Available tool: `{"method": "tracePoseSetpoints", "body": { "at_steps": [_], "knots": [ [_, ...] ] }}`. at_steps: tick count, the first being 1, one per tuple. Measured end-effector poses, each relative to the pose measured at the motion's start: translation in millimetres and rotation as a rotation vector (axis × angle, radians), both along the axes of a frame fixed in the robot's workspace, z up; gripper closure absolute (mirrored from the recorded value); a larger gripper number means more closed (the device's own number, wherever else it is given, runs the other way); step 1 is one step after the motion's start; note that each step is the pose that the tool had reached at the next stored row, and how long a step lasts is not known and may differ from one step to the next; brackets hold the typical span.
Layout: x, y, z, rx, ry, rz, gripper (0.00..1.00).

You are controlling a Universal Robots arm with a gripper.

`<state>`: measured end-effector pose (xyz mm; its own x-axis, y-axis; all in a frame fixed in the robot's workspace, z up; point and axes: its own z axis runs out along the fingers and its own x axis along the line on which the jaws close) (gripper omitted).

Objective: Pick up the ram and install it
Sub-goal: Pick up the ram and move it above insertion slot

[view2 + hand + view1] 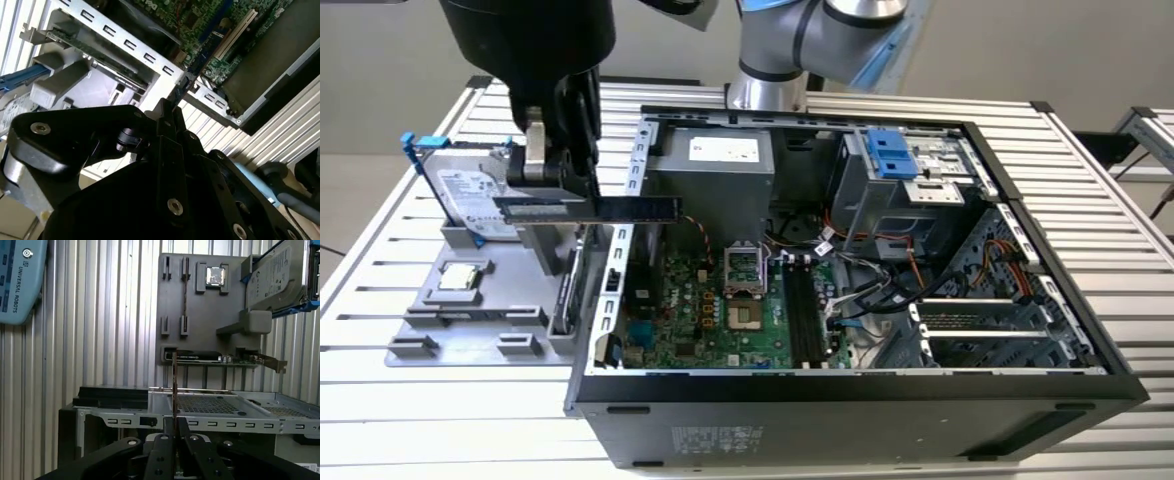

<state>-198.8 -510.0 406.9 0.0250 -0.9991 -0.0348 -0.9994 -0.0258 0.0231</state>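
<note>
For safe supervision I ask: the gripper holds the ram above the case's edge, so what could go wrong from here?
1. The ram, clamped in the gripper, hangs over the case's metal rear wall; lowered here, it may strike that wall.
2. Loose cables lie beside the black memory slots and might snag the ram or block seating.

The place is a robotics lab bench. A slatted aluminium table (374, 270) carries an open computer case (854, 390) with its motherboard (707, 310) bare. Near the table's edge on the exterior view's left, a grey fixture plate (454, 315) racks loose parts, a hard drive (470, 200) among them. The robot arm's base (767, 70) rises at the far edge, and its gripper (547, 200) clamps the ram (640, 208).
</note>
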Motion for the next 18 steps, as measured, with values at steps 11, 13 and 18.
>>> {"method": "tracePoseSetpoints", "body": {
  "at_steps": [11, 13, 18],
  "knots": [
    [16.7, 0.0, -1.8, 0.0001, 0.0000, 0.000, 1.00],
    [19.3, 0.0, -1.9, 0.0000, 0.0001, 0.000, 1.00],
    [24.7, 0.0, -2.2, 0.0001, 0.0000, 0.000, 1.00]
  ]
}}
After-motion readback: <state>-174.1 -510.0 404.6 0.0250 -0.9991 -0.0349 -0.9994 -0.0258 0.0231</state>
